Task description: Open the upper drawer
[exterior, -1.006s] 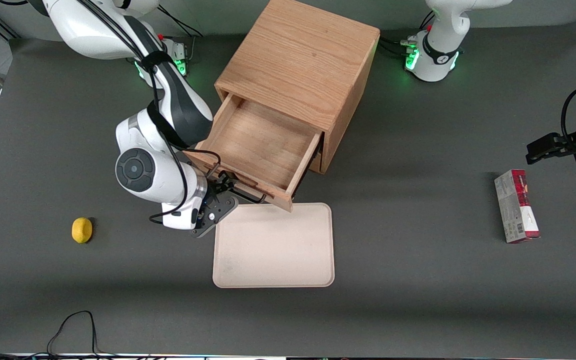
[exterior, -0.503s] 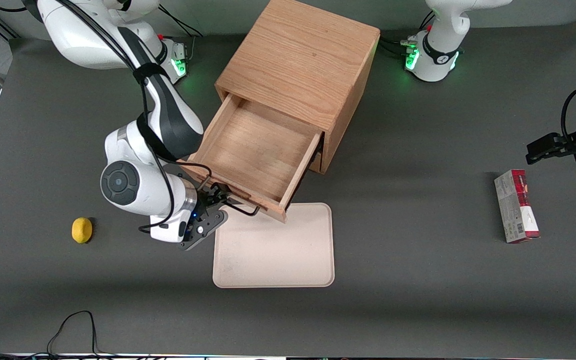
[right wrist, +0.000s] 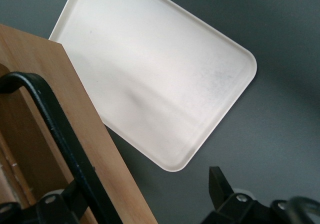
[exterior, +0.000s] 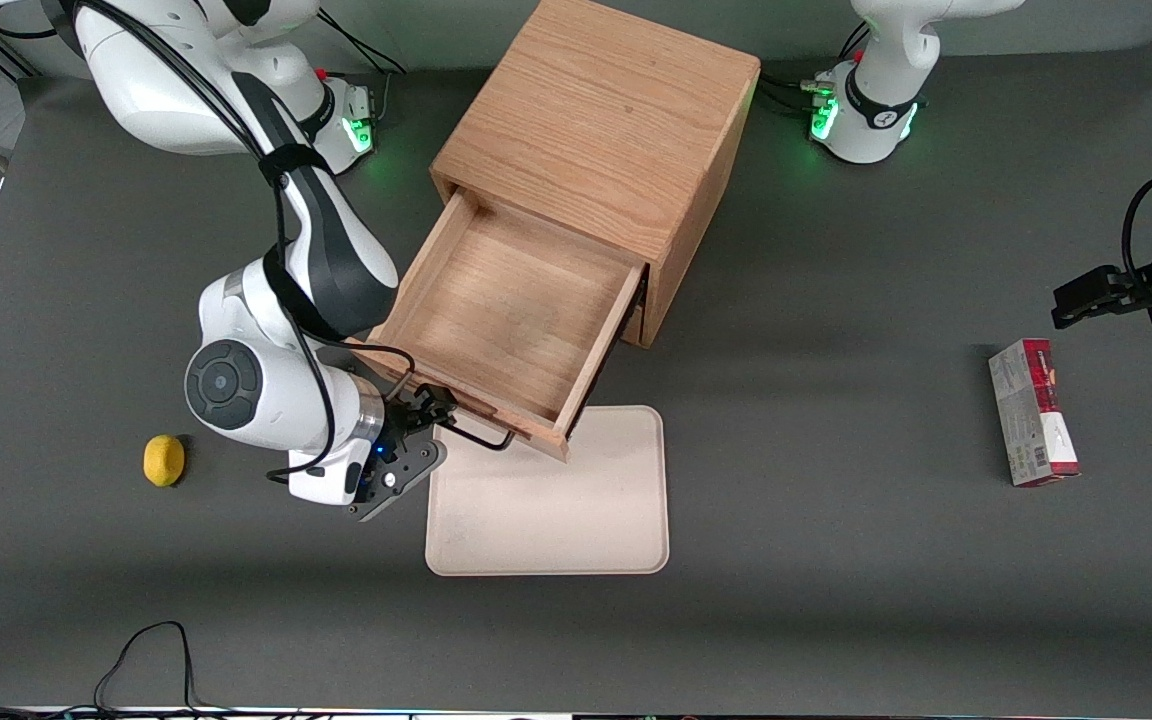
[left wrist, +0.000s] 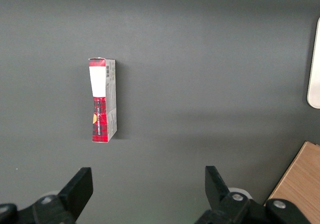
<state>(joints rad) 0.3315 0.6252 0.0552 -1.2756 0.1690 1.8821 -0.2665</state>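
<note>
The upper drawer (exterior: pixel 511 325) stands pulled far out of the cabinet (exterior: pixel 596 150), its front panel overhanging one tray (exterior: pixel 548 495) lying on the table (exterior: pixel 836 450) nearer the front camera. The claw (exterior: pixel 436 415) is at the drawer's black handle (exterior: pixel 481 432); one finger sits on each side of the wire, but they do not grip it. The right arm bends down from its base, wrist level with the drawer front. Counted: one lemon (exterior: pixel 164 460) toward the working arm's end, one red carton (exterior: pixel 1032 412) toward the parked arm's end.
</note>
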